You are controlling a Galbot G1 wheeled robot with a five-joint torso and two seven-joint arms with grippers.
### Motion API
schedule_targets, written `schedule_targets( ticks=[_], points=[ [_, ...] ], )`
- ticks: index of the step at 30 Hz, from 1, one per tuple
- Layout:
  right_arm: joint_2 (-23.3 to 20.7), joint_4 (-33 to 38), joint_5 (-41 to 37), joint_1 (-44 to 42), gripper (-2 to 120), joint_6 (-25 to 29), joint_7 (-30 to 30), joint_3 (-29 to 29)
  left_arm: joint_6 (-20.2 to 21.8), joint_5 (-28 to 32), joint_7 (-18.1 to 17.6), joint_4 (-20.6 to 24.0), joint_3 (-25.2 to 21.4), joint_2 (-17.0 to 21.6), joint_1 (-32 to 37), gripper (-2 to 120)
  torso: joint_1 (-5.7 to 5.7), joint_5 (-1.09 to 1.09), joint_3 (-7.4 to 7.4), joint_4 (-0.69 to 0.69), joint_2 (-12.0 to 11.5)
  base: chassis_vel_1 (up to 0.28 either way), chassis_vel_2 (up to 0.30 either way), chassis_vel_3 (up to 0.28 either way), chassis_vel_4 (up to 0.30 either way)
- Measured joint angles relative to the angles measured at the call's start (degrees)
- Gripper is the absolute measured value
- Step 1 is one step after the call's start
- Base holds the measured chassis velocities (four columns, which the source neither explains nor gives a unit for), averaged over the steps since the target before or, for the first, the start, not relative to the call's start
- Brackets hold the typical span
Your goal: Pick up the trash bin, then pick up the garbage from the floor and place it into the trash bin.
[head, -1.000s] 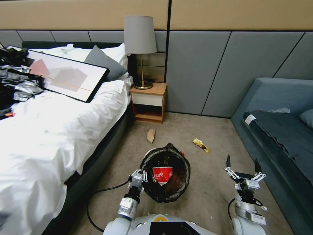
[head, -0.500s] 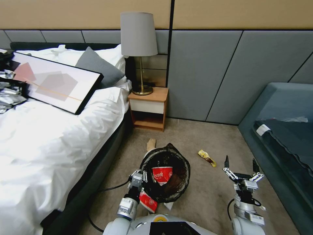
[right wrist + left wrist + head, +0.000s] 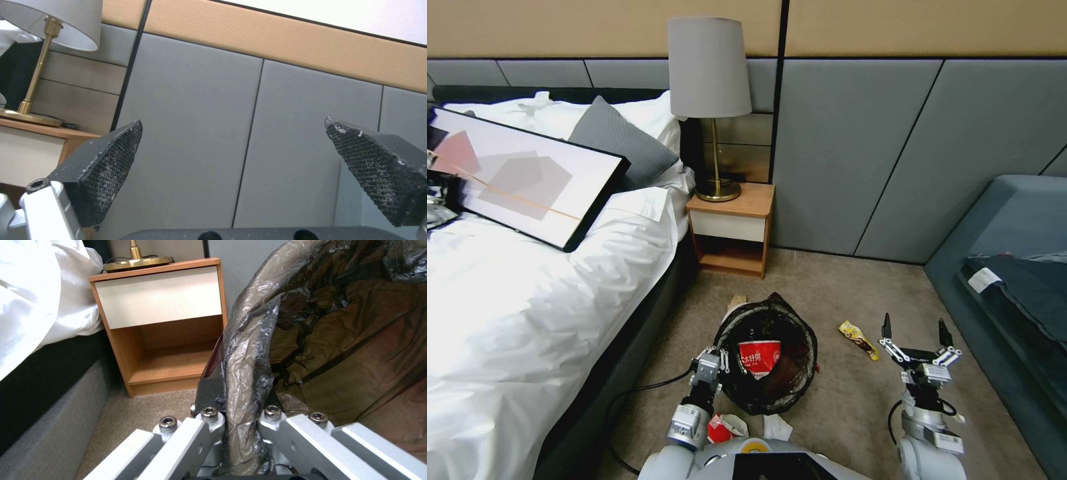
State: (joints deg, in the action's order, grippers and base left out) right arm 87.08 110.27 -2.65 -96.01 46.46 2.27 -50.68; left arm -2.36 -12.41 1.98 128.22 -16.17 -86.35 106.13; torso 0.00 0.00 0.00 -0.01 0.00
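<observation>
The left end effector (image 3: 715, 361) was clamped on the left rim of the trash bin (image 3: 787, 387), its two fingers pinching the black liner folded over the edge; the left wrist view showed the crinkled bag (image 3: 249, 373) squeezed between the metal finger links. The bin was held tilted with its mouth facing up toward the head camera, and a red-and-white cup (image 3: 758, 356) lay inside it against the dark liner.

The right end effector (image 3: 915, 331) hung over the carpet to the right of the bin, well apart from it, with its fingers spread wide and nothing between them; in the right wrist view the two black textured pads (image 3: 111, 160) stood far apart against the grey wall panels.

On the floor, a yellow wrapper (image 3: 859, 339) lay between the bin and the right end effector, near the latter. A brown crumpled paper (image 3: 735, 302) peeked out just behind the bin's far rim. A crumpled red-and-white wrapper (image 3: 720, 428) and a white tissue (image 3: 776, 427) lay close to the robot's base, below the bin.

Beyond stood a wooden nightstand (image 3: 732, 227) carrying a brass lamp (image 3: 710, 100), with the bed (image 3: 527, 300) on the left.
</observation>
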Motion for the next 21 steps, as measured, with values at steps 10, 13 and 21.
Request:
schedule_targets(
  ticks=[10, 13, 21],
  points=[
    [-4.13, -2.35, 0.25, 3.39, 100, -5.57, 2.13, 1.21, 0.0, -0.26, 0.02, 0.54, -0.17, 0.01, 0.15, 1, 0.0, 0.0, 0.0, 0.01, 0.0, 0.0, 0.0, 0.0, 0.0],
    [-5.43, -3.75, -0.01, 4.66, 100, -7.14, 3.56, 1.73, 0.0, -0.27, 0.03, 0.68, -0.28, 0.01, 0.17, 1, 0.0, 0.01, 0.0, 0.0, 0.0, 0.0, 0.0, 0.0, 0.0],
    [-9.3, -10.54, -1.21, 10.2, 100, -10.79, 10.38, 4.39, 0.0, -0.31, 0.07, 1.04, -0.87, -0.1, 0.33, 1, 0.0, 0.0, 0.0, 0.01, 0.0, 0.0, 0.0, 0.0, 0.0]
  ],
)
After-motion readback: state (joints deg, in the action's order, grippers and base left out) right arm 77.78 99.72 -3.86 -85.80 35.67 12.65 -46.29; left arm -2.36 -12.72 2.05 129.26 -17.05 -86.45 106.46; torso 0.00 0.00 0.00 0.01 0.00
